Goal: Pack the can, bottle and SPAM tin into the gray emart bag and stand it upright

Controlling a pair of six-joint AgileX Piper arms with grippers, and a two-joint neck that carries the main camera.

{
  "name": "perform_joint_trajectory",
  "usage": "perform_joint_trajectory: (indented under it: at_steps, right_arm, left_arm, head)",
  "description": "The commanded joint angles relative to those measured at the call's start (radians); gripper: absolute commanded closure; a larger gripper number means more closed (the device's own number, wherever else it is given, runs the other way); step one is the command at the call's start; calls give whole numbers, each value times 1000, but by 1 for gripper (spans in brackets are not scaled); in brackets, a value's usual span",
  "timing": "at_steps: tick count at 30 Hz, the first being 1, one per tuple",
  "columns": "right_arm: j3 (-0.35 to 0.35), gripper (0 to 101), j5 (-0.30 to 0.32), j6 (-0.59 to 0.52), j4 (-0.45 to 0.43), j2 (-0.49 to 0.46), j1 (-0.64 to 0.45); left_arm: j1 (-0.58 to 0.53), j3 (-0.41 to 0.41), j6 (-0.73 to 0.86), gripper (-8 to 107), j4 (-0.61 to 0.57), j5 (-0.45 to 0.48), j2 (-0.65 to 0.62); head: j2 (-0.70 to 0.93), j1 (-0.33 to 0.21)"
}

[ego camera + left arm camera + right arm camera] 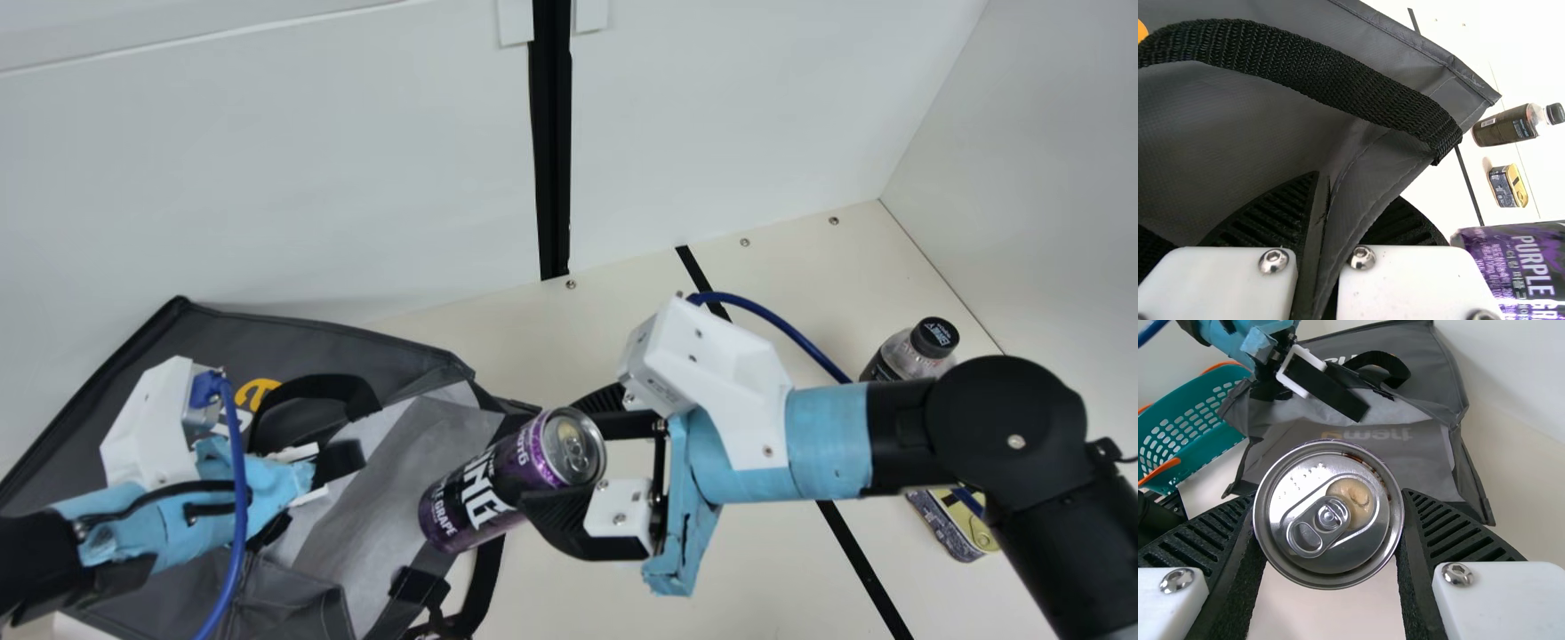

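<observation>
My left gripper [336, 467] grips the edge of the gray emart bag [391, 351], which lies at the left with its pale lining exposed. In the left wrist view that gripper [1328, 220] pinches a fold of bag [1371, 173] beside the black handle. My right gripper [556, 458] holds the purple can [484, 489] tilted at the bag's near side. In the right wrist view the can's lid [1371, 547] sits between the gripper's [1328, 520] two fingers. The bottle [898, 357] stands at the right, partly behind the right arm; the SPAM tin [947, 524] is nearer, partly covered by it.
A teal basket [1188, 430] with orange handles is beside the bag in the right wrist view. White walls [293, 178] close off the table's back and right side. Black straps hang at the bag's near edge.
</observation>
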Motion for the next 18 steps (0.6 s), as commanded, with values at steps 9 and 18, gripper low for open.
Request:
perform_joint_trajectory:
  at_steps: [9, 18]
  right_arm:
    - [42, 101, -152, 21, 3, 41, 112]
    - [68, 101, -274, 9, 43, 97, 183]
  left_arm:
    - [0, 0, 0, 107, 0, 0, 0]
    - [0, 0, 0, 107, 0, 0, 0]
  head:
    - [-1, -23]
    - [-1, -23]
